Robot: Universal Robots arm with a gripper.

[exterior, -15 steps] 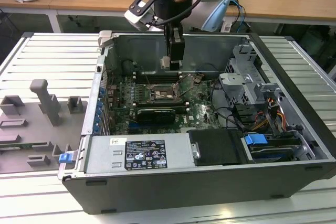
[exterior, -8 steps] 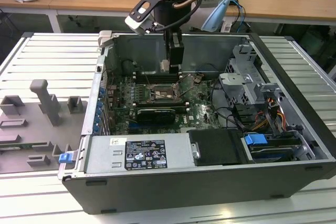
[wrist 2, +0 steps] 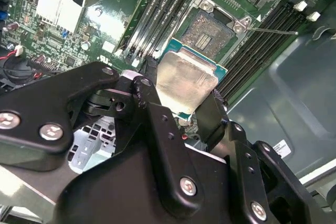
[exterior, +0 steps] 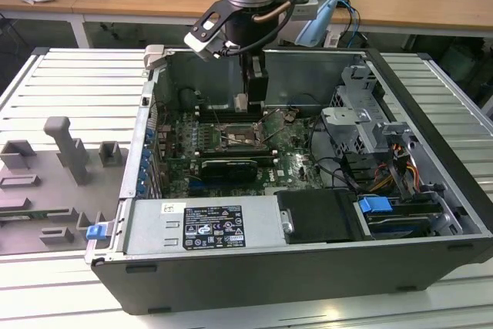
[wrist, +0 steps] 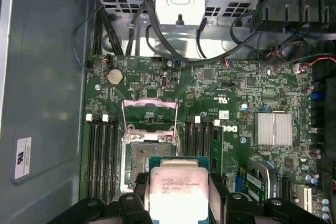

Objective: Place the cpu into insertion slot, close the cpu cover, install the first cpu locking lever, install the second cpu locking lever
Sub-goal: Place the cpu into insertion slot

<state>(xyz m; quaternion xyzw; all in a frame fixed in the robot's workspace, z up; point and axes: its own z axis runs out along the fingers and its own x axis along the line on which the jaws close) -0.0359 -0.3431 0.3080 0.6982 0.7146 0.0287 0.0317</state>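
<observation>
Gripping the cpu (wrist: pixel 176 190) on 2 opposite edges, the gripper (wrist 2: pixel 182 92) is clamped on it, black fingers (wrist 2: pixel 152 85) pressing each side, silver top facing the wrist cameras. Chip hangs over the motherboard (wrist: pixel 236 87), overlapping 1 edge of the insertion slot (wrist: pixel 143 158), not seated. Slot is bare, contacts exposed. The cpu cover (wrist: pixel 149 113) is swung open on the slot's side toward the drive cage (exterior: pixel 362 125). 2 thin locking levers stick out loose beside the socket. Memory slots (wrist: pixel 102 150) flank the socket on both sides. In the exterior view the arm reaches down into the open computer case (exterior: pixel 308 267), around its far middle, drive cage on the exterior view's right
</observation>
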